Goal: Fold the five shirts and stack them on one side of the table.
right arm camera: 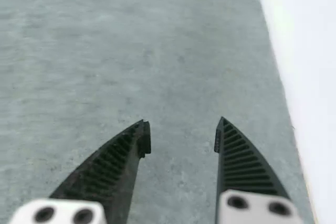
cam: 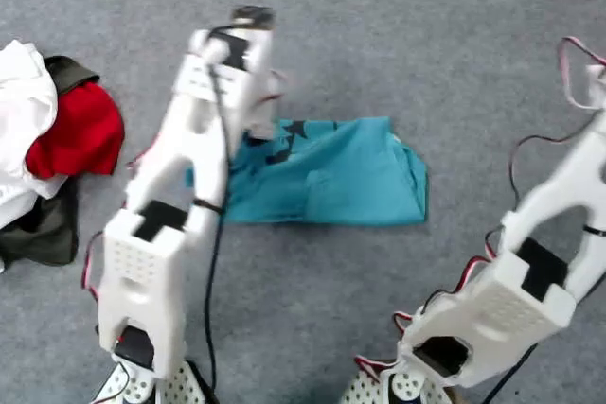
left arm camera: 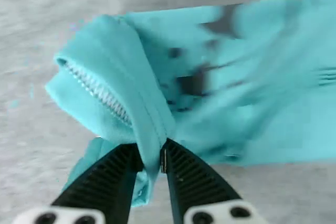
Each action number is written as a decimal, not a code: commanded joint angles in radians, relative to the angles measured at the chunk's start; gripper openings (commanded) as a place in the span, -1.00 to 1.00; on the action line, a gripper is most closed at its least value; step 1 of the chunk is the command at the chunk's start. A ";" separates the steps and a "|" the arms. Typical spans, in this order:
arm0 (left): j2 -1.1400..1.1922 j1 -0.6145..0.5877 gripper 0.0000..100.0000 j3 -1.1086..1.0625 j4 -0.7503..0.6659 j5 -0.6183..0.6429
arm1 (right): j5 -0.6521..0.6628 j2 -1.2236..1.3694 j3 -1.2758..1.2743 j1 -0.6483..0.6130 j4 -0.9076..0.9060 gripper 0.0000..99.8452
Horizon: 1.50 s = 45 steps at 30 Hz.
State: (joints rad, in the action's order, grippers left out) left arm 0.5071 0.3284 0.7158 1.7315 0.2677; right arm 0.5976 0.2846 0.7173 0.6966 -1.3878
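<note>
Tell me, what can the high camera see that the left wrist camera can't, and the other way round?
High view: the heap of red shirt, white shirt and dark shirt at the table's side, plus the right arm. Left wrist view: the left gripper pinching a fold of cloth near a white-stitched edge, close up. Both: the teal shirt with its dark print, lying on the grey table.

Grey felt-covered table (cam: 454, 63), teal shirt (cam: 331, 177) lying partly folded near its middle, loose heap at the left edge, white shirt (cam: 19, 101), red shirt (cam: 80, 134), dark shirt (cam: 43, 229) underneath
</note>
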 commanded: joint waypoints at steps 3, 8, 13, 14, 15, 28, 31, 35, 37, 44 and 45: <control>0.017 0.148 -0.94 0.160 -0.110 0.135 | 0.002 -0.004 0.044 0.018 0.017 -0.59; 0.144 0.225 -0.94 0.263 -0.166 0.236 | -0.002 -0.002 0.039 0.032 0.046 -0.59; 0.276 0.278 -0.94 0.444 -0.189 0.238 | -0.002 -0.002 0.042 0.040 0.048 -0.59; 0.301 0.285 -0.94 0.490 -0.195 0.242 | -0.002 -0.002 0.041 0.040 0.048 -0.59; 0.324 0.288 -0.94 0.526 -0.201 0.252 | -0.002 -0.002 0.041 0.040 0.048 -0.59; 0.463 0.364 -0.94 0.700 -0.203 0.301 | -0.003 -0.002 0.038 0.035 0.058 -0.59; 0.473 0.371 -0.94 0.707 -0.203 0.301 | -0.003 0.002 0.036 0.032 0.057 -0.59; 0.473 0.366 -0.92 0.685 -0.236 0.299 | -0.003 0.041 0.045 0.032 0.057 -0.59; 0.462 0.364 -0.77 0.691 -0.236 0.299 | -0.003 0.044 0.045 0.031 0.058 -0.59; 0.411 0.360 -0.48 0.842 -0.106 0.319 | 0.002 0.067 0.044 -0.028 -0.037 -0.59; 0.399 0.338 -0.51 0.880 -0.080 0.304 | 0.003 0.071 0.044 -0.044 -0.055 -0.59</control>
State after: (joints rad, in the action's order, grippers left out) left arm 0.9904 0.6935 1.4799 1.5980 0.5746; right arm 0.5976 0.3583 0.7250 0.6920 -1.4047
